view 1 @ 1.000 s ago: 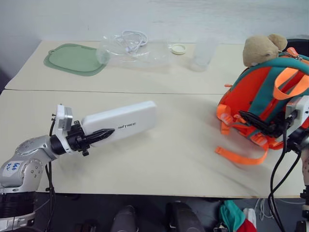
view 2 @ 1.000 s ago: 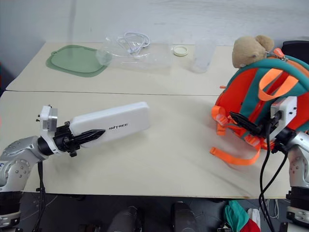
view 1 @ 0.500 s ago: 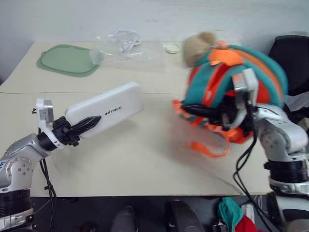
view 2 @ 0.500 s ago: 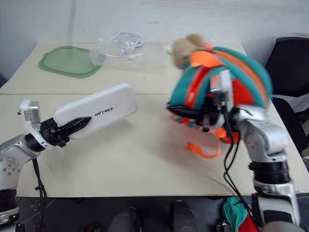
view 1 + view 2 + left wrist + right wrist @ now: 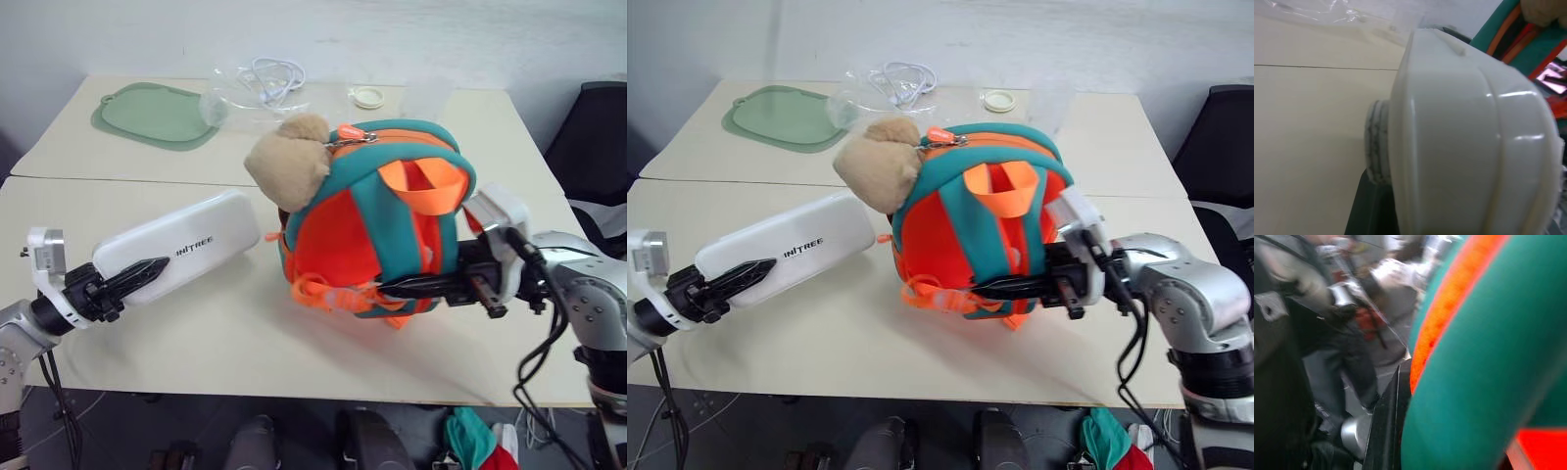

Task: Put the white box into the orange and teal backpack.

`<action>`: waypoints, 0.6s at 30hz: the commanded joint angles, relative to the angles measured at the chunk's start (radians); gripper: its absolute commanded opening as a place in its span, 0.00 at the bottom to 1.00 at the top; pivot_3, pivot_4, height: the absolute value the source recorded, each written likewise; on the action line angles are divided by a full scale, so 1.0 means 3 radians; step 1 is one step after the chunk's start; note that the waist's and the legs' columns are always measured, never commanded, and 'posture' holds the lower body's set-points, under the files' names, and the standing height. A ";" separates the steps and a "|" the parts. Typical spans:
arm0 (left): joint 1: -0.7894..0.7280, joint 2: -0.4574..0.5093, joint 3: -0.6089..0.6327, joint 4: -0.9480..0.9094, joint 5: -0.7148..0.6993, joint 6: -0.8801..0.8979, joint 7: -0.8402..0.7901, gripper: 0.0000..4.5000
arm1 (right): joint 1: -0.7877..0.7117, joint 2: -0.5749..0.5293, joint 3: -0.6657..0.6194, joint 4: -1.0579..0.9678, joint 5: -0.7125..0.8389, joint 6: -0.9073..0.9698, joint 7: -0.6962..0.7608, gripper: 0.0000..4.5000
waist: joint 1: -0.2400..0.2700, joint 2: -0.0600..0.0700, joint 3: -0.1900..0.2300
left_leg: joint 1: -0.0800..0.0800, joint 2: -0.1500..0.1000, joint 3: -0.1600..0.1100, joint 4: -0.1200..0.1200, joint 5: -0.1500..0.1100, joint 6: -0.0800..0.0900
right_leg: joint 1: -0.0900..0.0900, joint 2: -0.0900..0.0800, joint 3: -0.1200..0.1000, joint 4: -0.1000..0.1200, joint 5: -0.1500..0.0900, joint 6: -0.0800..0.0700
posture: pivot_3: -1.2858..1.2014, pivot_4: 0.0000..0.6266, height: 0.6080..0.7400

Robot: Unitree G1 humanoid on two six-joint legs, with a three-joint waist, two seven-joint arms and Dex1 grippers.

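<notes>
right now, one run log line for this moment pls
left gripper: shut on white box | right gripper: shut on orange and teal backpack | box: outside backpack, beside bear head

My silver arms, black at the hands

My rounded silver metal right forearm [image 5: 588, 299] trails looping black cables [image 5: 537, 357]; a white boxy camera [image 5: 44, 257] tops my left wrist.

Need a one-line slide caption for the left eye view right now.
Left gripper holds the white box beside the orange and teal backpack, gripped by the right gripper.
</notes>
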 commanded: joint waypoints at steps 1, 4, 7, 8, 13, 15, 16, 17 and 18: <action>-0.0020 0.0138 0.0267 -0.0430 -0.0483 0.0242 0.0018 0.26 | 0.0002 0.0025 -0.0114 -0.0057 0.0015 -0.0096 -0.0012 0.00 | -0.0007 0.0002 0.0001 | 0.0000 0.0001 -0.0003 -0.0002 0.0002 -0.0003 | -0.0001 0.0000 -0.0002 0.0001 0.0000 0.0000 | 0.52 0.24 1.00; -0.0043 0.0161 0.0218 -0.0596 -0.0645 0.0340 0.0070 0.26 | -0.0003 0.0111 -0.0053 -0.0046 -0.0024 -0.0135 -0.0046 0.00 | -0.0017 0.0006 0.0003 | 0.0008 0.0001 -0.0004 -0.0008 0.0008 -0.0011 | 0.0001 0.0003 -0.0003 0.0010 0.0000 -0.0001 | 0.52 0.24 1.00; -0.0131 0.0137 0.0143 -0.0654 -0.0615 0.0296 0.0150 0.26 | -0.0056 0.0201 0.0001 -0.0057 -0.0041 -0.0131 -0.0074 0.00 | -0.0010 0.0006 0.0003 | 0.0010 0.0003 -0.0005 -0.0006 0.0010 -0.0014 | 0.0000 0.0006 -0.0004 0.0019 -0.0002 -0.0004 | 0.52 0.24 1.00; -0.0181 0.0109 0.0112 -0.0641 -0.0570 0.0247 0.0189 0.26 | -0.0069 0.0221 0.0009 -0.0065 -0.0043 -0.0126 -0.0079 0.00 | -0.0005 0.0006 0.0003 | 0.0010 0.0003 -0.0005 -0.0006 0.0010 -0.0014 | 0.0000 0.0006 -0.0004 0.0019 -0.0002 -0.0004 | 0.52 0.24 1.00; -0.0527 -0.0044 -0.0239 -0.0561 -0.0394 0.0057 0.0193 0.26 | -0.0059 0.0228 0.0076 -0.0093 -0.0103 -0.0138 -0.0038 0.00 | 0.0023 0.0005 0.0003 | 0.0006 0.0000 -0.0006 0.0000 0.0010 -0.0012 | 0.0001 0.0005 -0.0007 0.0017 -0.0002 -0.0003 | 0.52 0.24 1.00; -0.0597 -0.0003 -0.0316 -0.0571 -0.0416 0.0101 0.0100 0.26 | -0.0053 0.0227 0.0086 -0.0095 -0.0114 -0.0140 -0.0034 0.00 | 0.0014 0.0004 0.0003 | 0.0001 0.0000 -0.0008 0.0003 0.0010 -0.0011 | 0.0001 0.0005 -0.0010 0.0014 -0.0001 -0.0002 | 0.52 0.24 1.00; -0.0607 0.0016 -0.0334 -0.0574 -0.0420 0.0112 0.0071 0.26 | -0.0054 0.0230 0.0085 -0.0095 -0.0114 -0.0138 -0.0035 0.00 | 0.0011 0.0004 0.0003 | 0.0001 0.0000 -0.0007 0.0003 0.0009 -0.0010 | 0.0002 0.0005 -0.0009 0.0011 0.0000 -0.0001 | 0.52 0.24 1.00; -0.0624 0.0047 -0.0396 -0.0581 -0.0323 0.0049 0.0012 0.26 | -0.0062 0.0236 0.0086 -0.0092 -0.0116 -0.0135 -0.0036 0.00 | 0.0008 0.0004 0.0003 | 0.0000 0.0000 -0.0007 0.0003 0.0009 -0.0010 | 0.0002 0.0005 -0.0009 0.0011 0.0000 -0.0001 | 0.52 0.24 1.00; -0.0649 0.0070 -0.0463 -0.0580 -0.0228 -0.0010 -0.0032 0.26 | -0.0071 0.0243 0.0086 -0.0092 -0.0111 -0.0128 -0.0042 0.00 | 0.0006 0.0004 0.0003 | 0.0000 0.0000 -0.0007 0.0003 0.0009 -0.0010 | 0.0002 0.0006 -0.0009 0.0010 0.0000 -0.0001 | 0.52 0.24 1.00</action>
